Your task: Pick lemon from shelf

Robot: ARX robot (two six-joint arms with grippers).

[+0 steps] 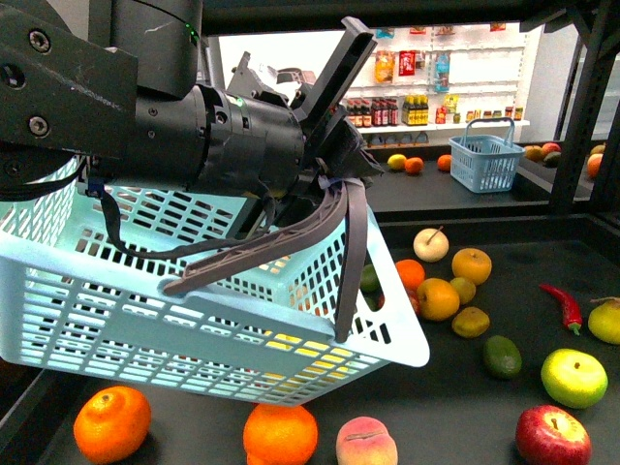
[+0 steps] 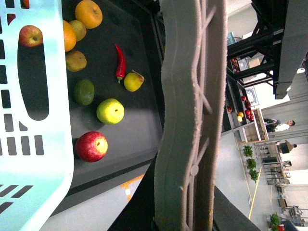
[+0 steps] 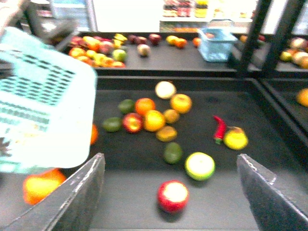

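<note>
The lemon (image 1: 606, 321) is a bright yellow fruit at the right edge of the black shelf tray (image 1: 542, 247), beside a red chili (image 1: 564, 306). It also shows in the left wrist view, lemon (image 2: 133, 82), and in the right wrist view, lemon (image 3: 236, 139). My left gripper (image 1: 334, 179) is shut on the grey handle (image 2: 192, 120) of a light blue basket (image 1: 145, 310) held tilted over the tray's left side. My right gripper (image 3: 169, 166) is open above the tray's front. The lemon lies beyond its right finger (image 3: 269, 192), untouched.
Oranges (image 1: 438, 298), a dull yellow lumpy fruit (image 1: 471, 322), an avocado (image 1: 502, 356), a green apple (image 1: 573, 377), a red apple (image 1: 552, 436) and a peach (image 1: 366, 444) lie on the tray. Black uprights (image 1: 586, 107) stand right. Another blue basket (image 1: 486, 160) sits on the far tray.
</note>
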